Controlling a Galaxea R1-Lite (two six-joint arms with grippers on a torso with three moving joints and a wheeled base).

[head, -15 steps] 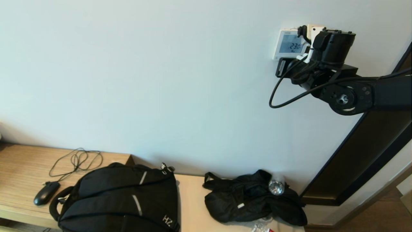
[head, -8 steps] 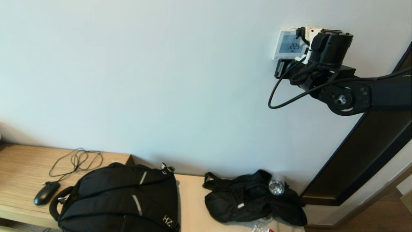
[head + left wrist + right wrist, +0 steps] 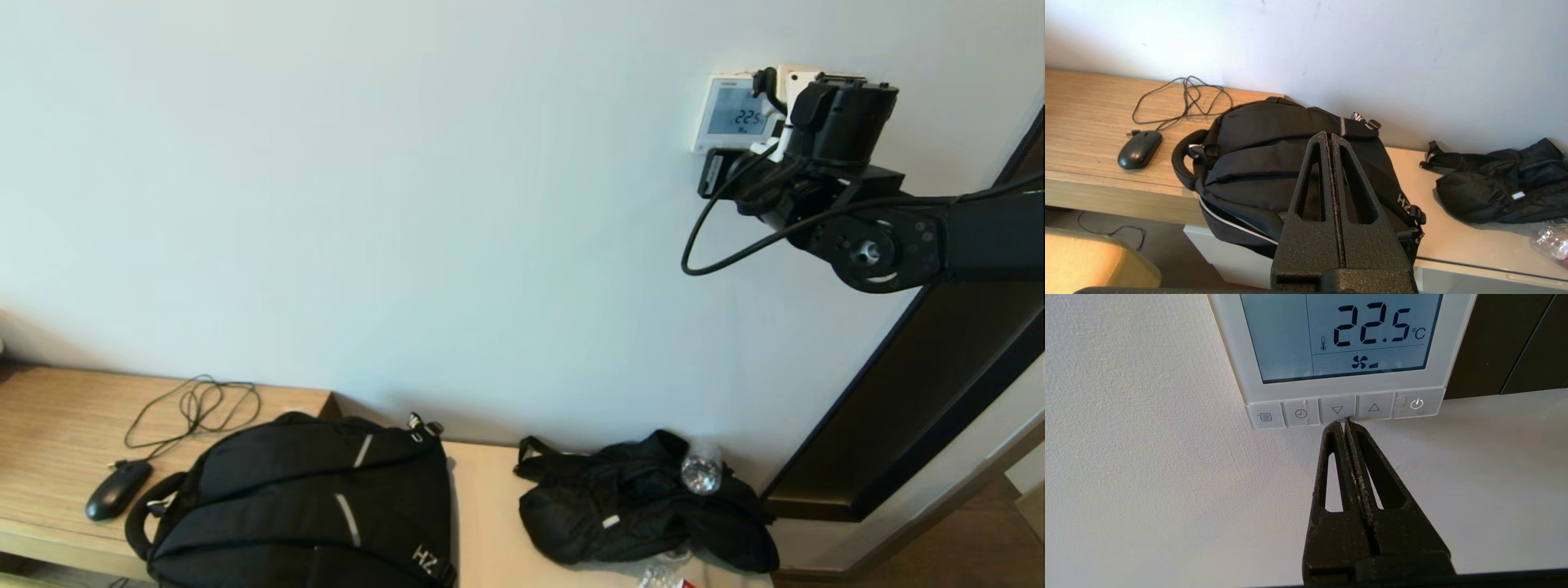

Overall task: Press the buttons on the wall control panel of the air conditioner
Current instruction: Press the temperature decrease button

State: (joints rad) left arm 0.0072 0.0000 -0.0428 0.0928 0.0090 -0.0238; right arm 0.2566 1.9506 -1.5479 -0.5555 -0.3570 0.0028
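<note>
White plastic frames the air conditioner's wall control panel point(image 3: 1339, 347), which hangs high on the wall at the far right of my scene. Its grey screen point(image 3: 1341, 335) reads 22.5 °C with a fan symbol beneath. Along the panel's lower edge I see the buttons point(image 3: 1345, 410) in a row of five: a list icon, a clock, a down triangle, an up triangle and a power symbol.

My right tool point(image 3: 1344, 422) is clenched on nothing, its two fingers pressed together into a single point. That point sits at the lower edge of the down-triangle button point(image 3: 1337, 410), toward the seam it shares with the up-triangle button point(image 3: 1374, 408). I cannot tell whether the tip is touching the button or just short of it. From the head camera, the right arm point(image 3: 939, 237) reaches in from the right and its black wrist covers the panel's right side and lower edge. A dark panel point(image 3: 1502, 339) lies just right of the white one.

My left tool point(image 3: 1329, 136) is also clenched empty, well apart from the panel, held back from a black backpack point(image 3: 1274, 163) on the wooden surface point(image 3: 1081, 122). A black mouse point(image 3: 1139, 149) with its loose cable lies left of the backpack, and a crumpled black bag point(image 3: 1498, 190) lies to its right.
</note>
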